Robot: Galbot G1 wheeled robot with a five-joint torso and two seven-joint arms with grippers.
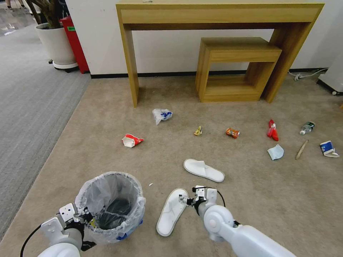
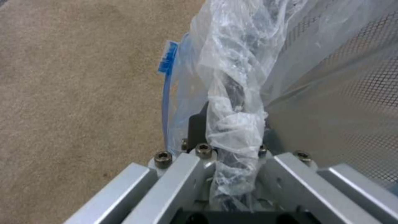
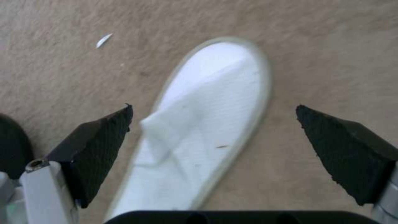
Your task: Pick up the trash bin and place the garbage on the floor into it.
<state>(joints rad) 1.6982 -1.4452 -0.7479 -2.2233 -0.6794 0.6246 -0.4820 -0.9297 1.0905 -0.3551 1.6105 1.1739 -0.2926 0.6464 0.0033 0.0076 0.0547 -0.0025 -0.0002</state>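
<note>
1. Head view: left gripper (image 1: 84,216) clamped on the near rim of the trash bin (image 1: 110,205), low on the robot's left. The bin is upright on the beige floor (image 1: 107,142), bag-lined, blue band showing near its base.
2. Head view: right gripper (image 1: 187,200) sits over the near slipper (image 1: 171,212), just right of the bin. Second slipper (image 1: 203,169) lies just beyond it, not touching.
3. Head view, rest of the garbage is farther out toward the wooden desk (image 1: 221,14): red-white paper cup (image 1: 131,140), white-blue plastic bag (image 1: 161,115), yellow wrapper (image 1: 198,131), orange wrapper (image 1: 232,132), red wrapper (image 1: 272,130), small bottle (image 1: 307,127), pale tissue (image 1: 275,152), wooden stick (image 1: 301,149), and another cup (image 1: 328,149) at far right.
4. Left wrist view: jaws closed on the bunched bag liner (image 2: 232,102) over the bin rim; mesh wall visible through the plastic, carpet alongside.
5. Right wrist view: fingers (image 3: 99,146) spread wide, nothing gripped. The slipper lies centred between the pads, flat on the carpet; contact not evident.
</note>
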